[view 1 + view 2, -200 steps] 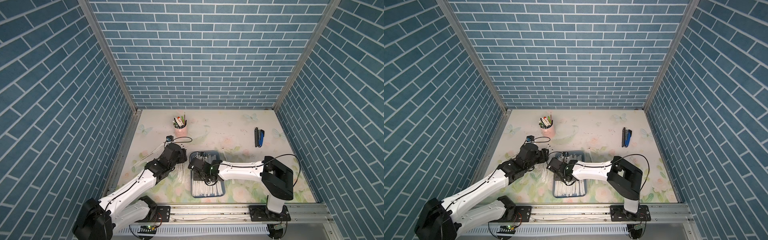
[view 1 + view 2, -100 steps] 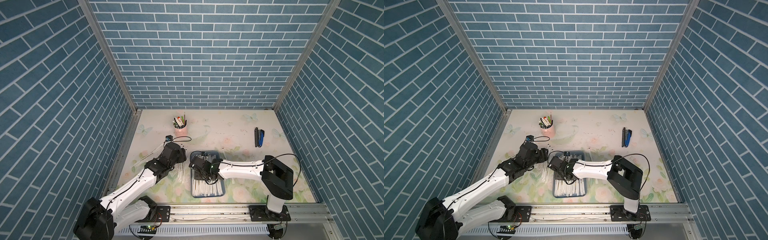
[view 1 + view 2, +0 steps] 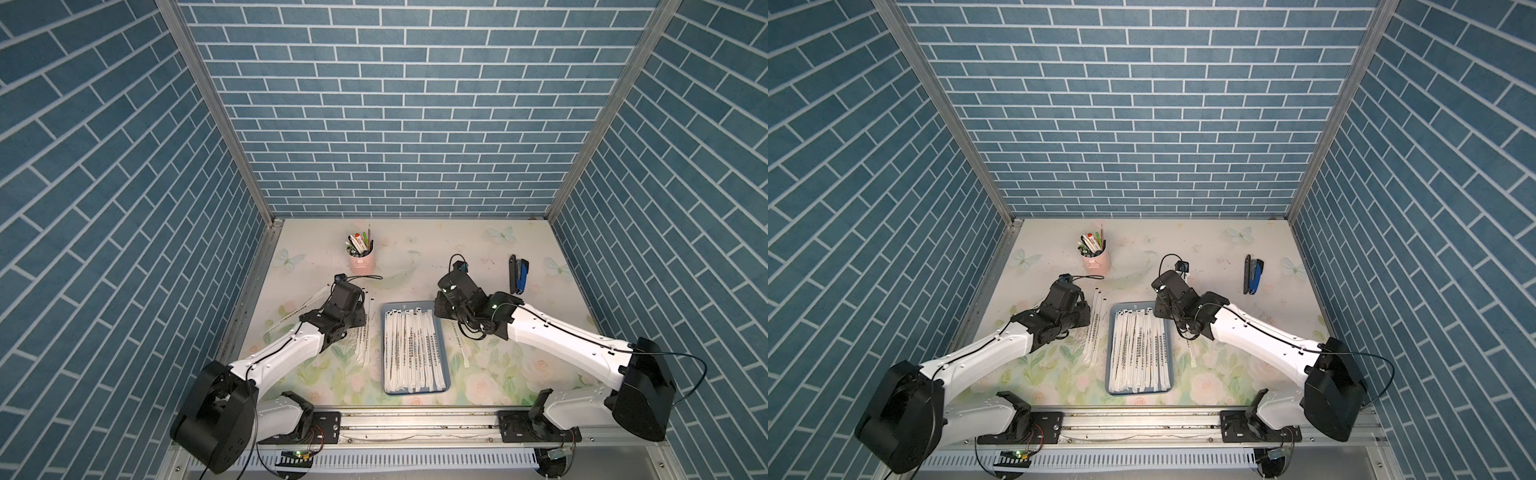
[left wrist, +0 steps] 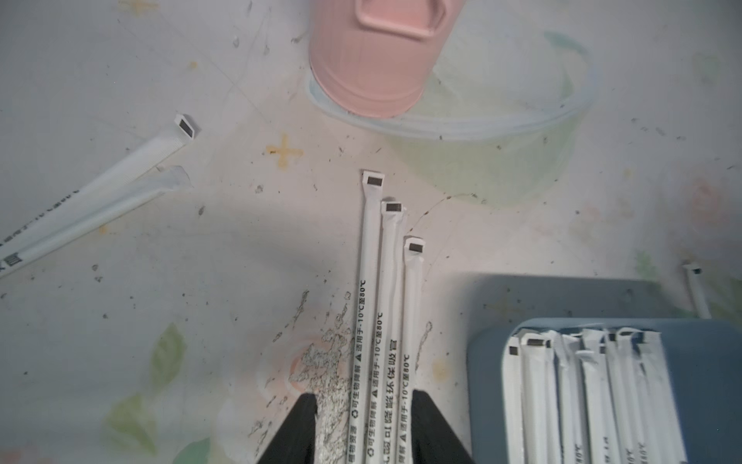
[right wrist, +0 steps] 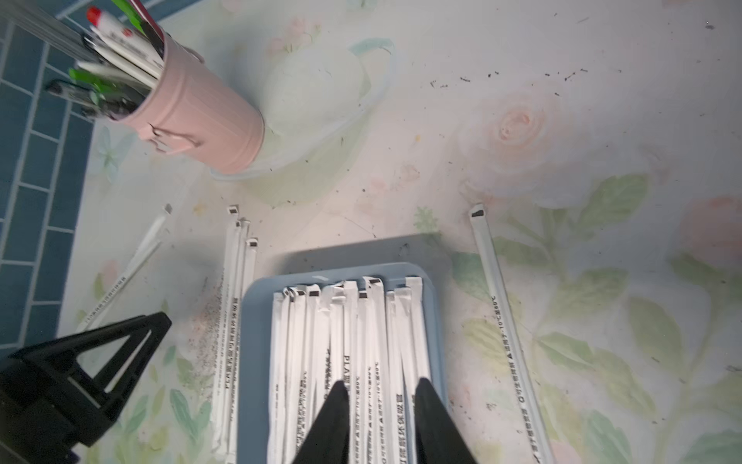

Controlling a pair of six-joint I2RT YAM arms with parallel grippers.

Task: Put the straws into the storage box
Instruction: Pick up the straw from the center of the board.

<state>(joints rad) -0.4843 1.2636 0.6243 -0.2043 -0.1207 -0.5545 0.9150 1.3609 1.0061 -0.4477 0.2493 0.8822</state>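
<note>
I found most straws [image 3: 411, 349] lying in the blue tray [image 3: 409, 305], six left outside: three between my left gripper's [image 4: 363, 395] parted fingers, while my right gripper [image 5: 381, 383] hung open-fingered and empty above the tray.

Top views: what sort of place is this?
Probably a robot test cell staged as a desk: brick-print walls, left arm and right arm on a base rail, and a floral tabletop with a pink pen cup and stapler.
</note>
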